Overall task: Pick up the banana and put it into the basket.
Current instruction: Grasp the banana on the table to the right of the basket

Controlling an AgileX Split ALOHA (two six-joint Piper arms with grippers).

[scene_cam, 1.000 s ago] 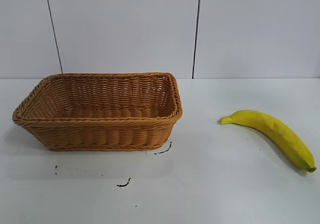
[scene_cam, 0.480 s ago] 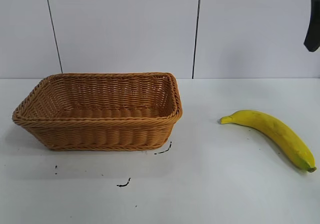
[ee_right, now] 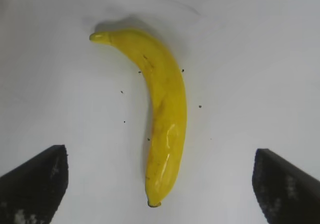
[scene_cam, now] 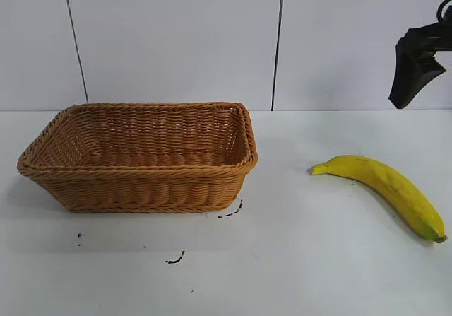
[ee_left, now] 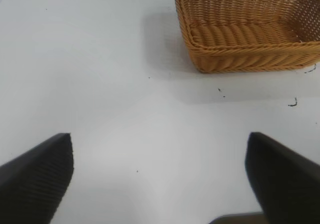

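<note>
The right gripper (scene_cam: 417, 65) has come into the exterior view at the upper right, jaws spread wide and empty, above the banana (scene_cam: 387, 186), which lies untouched on the bench (scene_cam: 296, 259) well apart from the basket (scene_cam: 141, 157). The approach has begun; no grasp yet. The left gripper (ee_left: 160, 179) hangs parked, jaws released

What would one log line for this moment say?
stage: approach | right gripper: open, above banana | banana: on table, untouched | basket: empty | left gripper: open, idle
</note>
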